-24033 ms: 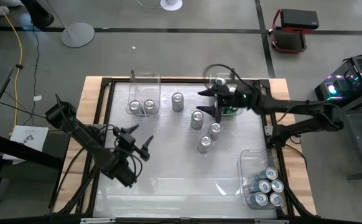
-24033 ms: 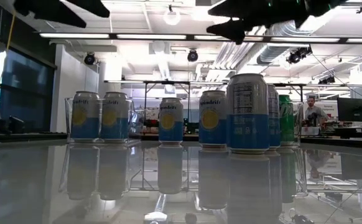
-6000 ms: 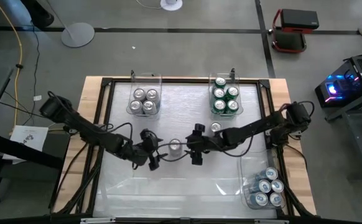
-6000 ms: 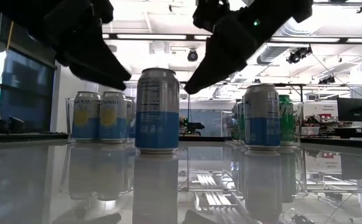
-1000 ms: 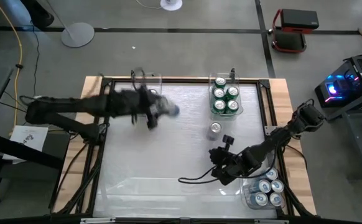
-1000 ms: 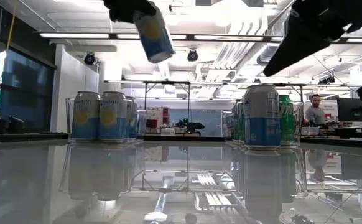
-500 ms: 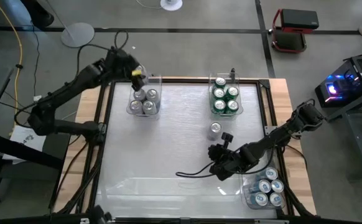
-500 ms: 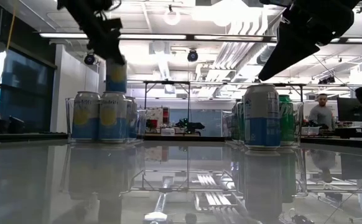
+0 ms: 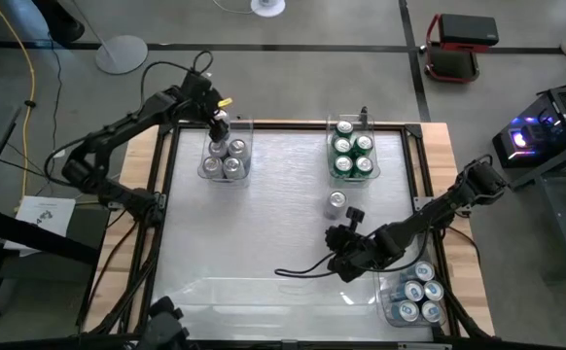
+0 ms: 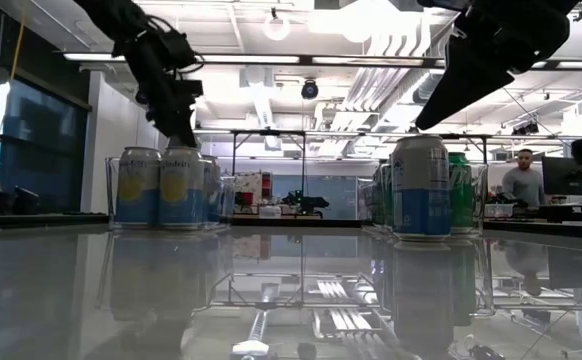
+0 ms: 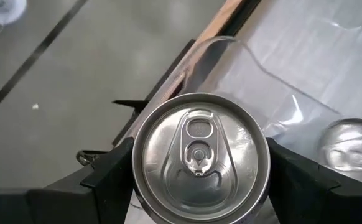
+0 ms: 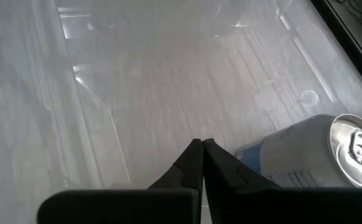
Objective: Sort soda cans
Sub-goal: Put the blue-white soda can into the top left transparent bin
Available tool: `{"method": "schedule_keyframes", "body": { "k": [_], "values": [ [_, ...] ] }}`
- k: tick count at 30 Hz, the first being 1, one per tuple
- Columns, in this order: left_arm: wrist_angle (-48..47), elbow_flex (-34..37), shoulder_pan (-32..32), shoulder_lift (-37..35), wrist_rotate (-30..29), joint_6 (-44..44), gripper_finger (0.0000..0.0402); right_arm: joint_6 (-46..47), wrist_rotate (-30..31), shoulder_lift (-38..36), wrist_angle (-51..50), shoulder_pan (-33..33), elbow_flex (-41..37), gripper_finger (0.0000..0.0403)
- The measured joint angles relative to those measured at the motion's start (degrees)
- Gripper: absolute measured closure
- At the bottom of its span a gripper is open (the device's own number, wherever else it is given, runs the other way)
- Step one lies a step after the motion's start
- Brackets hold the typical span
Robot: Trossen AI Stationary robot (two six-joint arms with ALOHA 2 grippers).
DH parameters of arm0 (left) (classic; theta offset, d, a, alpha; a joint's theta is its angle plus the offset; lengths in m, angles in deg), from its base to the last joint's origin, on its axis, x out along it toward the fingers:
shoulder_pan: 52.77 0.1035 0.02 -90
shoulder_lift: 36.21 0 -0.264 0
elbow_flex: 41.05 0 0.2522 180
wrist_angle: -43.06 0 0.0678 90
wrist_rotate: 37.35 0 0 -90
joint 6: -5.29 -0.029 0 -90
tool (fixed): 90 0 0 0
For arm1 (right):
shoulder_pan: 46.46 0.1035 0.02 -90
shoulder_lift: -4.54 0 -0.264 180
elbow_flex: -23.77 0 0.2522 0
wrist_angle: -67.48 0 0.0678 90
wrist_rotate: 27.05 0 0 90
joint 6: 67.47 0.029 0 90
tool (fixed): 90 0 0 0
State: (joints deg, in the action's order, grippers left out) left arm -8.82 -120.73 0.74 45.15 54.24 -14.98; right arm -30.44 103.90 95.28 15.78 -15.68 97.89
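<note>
My left gripper [image 9: 217, 129] reaches down into the far end of the clear bin [image 9: 247, 124] at the table's far left. It is shut on a soda can whose silver top [image 11: 199, 155] fills the left wrist view. Several blue-and-yellow cans [image 10: 159, 187] stand in that bin in front of it. One blue can [image 9: 336, 201] stands alone right of the table's middle. My right gripper [image 9: 336, 239] hovers shut just near of that can [image 12: 311, 155], touching nothing. My left gripper pinches the can's upper wall [image 11: 137, 186] between its two fingers [image 11: 109, 171], one on each opposite side just under the rim. The fingers come from above, pointing down. The can is upright inside the bin; whether its base rests on the bin's floor is hidden.
A clear bin [image 9: 371, 124] with several green cans [image 9: 351, 153] stands at the far edge, right of centre. Another bin [image 9: 384, 255] with blue cans [image 9: 417, 292] sits at the near right corner. The table's middle and near left are bare glossy surface [image 9: 244, 243].
My left gripper has carried the can from right of the far-left bin to over its far end. The can has turned from tilted to upright and has been lowered into the bin behind the other cans.
</note>
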Motion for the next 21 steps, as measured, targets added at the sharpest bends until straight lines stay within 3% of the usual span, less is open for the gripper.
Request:
{"method": "schedule_keyframes", "body": {
  "k": [14,21],
  "values": [
    [11.5,11.9,2.4,0.0,3.3,3.1,0.0108,0.4,0.2,0.0,1.0,0.0,0.0,0.0403],
    [13.2,13.1,2.8,-0.1,3.6,5.6,0.0105,0.2,0.3,0.0,2.0,0.0,0.0,0.0403]
  ]
}}
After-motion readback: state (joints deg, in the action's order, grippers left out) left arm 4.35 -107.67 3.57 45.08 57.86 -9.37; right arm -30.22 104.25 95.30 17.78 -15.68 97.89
